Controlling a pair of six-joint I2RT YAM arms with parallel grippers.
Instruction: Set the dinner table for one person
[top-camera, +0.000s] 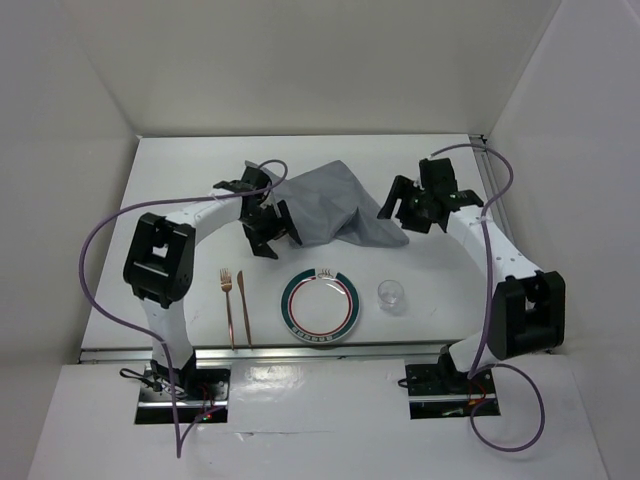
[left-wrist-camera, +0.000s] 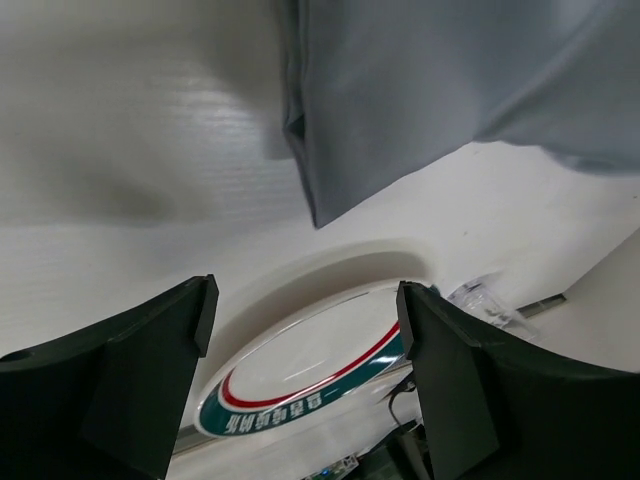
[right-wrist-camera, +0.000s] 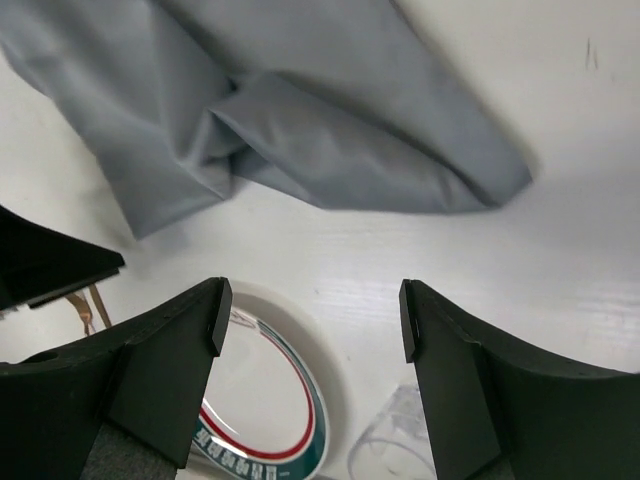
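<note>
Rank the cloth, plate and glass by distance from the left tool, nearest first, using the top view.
1. Grey cloth, right beside the left tool.
2. Plate, toward the near edge.
3. Glass, right of the plate.

On the surface (top-camera: 180, 170), the fork (top-camera: 228, 300) lies leftmost, then the knife (top-camera: 244, 305), the plate (top-camera: 320, 306) and the glass (top-camera: 391, 295) (near the plate's right), with the cloth (top-camera: 335, 205) behind them.

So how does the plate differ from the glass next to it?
The plate is wide and flat; the glass is narrower and stands upright. The plate is white with green and red rings; the glass is clear. Both are round, look empty and sit apart on the table.
</note>
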